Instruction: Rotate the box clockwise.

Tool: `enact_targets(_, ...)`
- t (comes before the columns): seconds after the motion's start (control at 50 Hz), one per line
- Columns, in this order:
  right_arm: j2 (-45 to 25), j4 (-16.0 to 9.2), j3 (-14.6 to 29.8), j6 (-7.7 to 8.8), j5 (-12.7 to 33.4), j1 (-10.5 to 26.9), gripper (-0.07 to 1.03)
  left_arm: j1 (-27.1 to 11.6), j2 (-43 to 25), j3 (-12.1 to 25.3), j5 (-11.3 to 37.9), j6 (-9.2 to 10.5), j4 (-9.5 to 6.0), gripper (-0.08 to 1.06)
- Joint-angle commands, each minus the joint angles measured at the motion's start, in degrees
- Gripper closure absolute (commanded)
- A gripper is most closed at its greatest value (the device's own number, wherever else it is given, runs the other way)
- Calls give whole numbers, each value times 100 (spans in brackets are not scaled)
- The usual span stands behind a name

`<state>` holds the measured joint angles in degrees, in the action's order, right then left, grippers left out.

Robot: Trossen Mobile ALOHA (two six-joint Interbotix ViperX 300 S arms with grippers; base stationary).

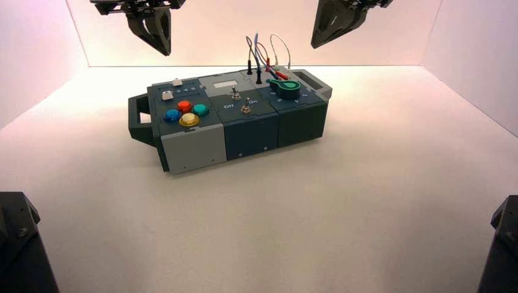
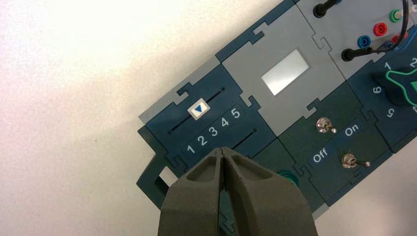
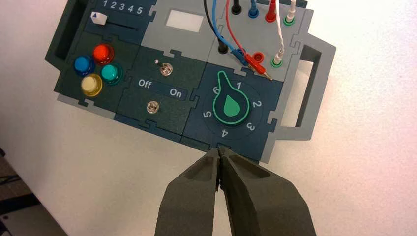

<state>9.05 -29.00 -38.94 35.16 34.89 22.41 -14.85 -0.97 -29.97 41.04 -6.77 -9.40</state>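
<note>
The box (image 1: 244,131) lies on the white table, its long side skewed so that its right end sits farther back. It has a dark handle (image 1: 139,119) at the left end and a grey handle (image 1: 314,78) at the right. My left gripper (image 1: 160,43) hangs shut, near the box's left back. In the left wrist view the left gripper (image 2: 223,150) is over the slider panel (image 2: 206,118). My right gripper (image 1: 321,39) hangs shut, near the right back. In the right wrist view the right gripper (image 3: 220,150) is off the box's edge beside the green knob (image 3: 230,104). Neither gripper touches the box.
On top are red (image 1: 184,106), blue (image 1: 172,115), yellow (image 1: 189,119) and teal (image 1: 201,110) buttons. There are also two toggle switches (image 3: 166,69) by Off/On lettering and looping jumper wires (image 1: 266,58). Dark arm bases (image 1: 18,244) fill the front corners. White walls enclose the table.
</note>
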Motion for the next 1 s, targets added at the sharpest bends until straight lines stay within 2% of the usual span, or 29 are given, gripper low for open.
enact_targets(0.02,53,18,158,35,-53,9,98,9,185,44,-18,-26,9,101)
enact_targets(0.44,167,26,158,26,-35,0,98,9,220,0,-9,-26,0,101)
enact_targets(0.56,211,26,167,-9,88,0,98,-9,334,-79,88,44,-35,101)
enact_targets(0.68,211,26,246,-53,141,-35,98,-35,554,-167,369,325,-44,101)
enact_targets(0.74,193,26,281,-62,158,-62,98,-35,642,-193,475,378,-35,101)
enact_targets(0.76,141,35,404,-70,220,-132,98,-35,853,-299,659,466,-18,101)
enact_targets(0.84,53,44,510,-79,308,-229,98,-35,1090,-466,817,554,-18,101)
enact_targets(0.88,-26,53,606,-105,360,-343,98,-35,1301,-633,932,721,-44,101)
enact_targets(0.98,-185,114,703,-281,334,-545,98,-35,1617,-932,1107,1037,-26,101)
enact_targets(1.0,-202,132,721,-316,325,-554,98,-35,1617,-932,1107,1037,-26,101)
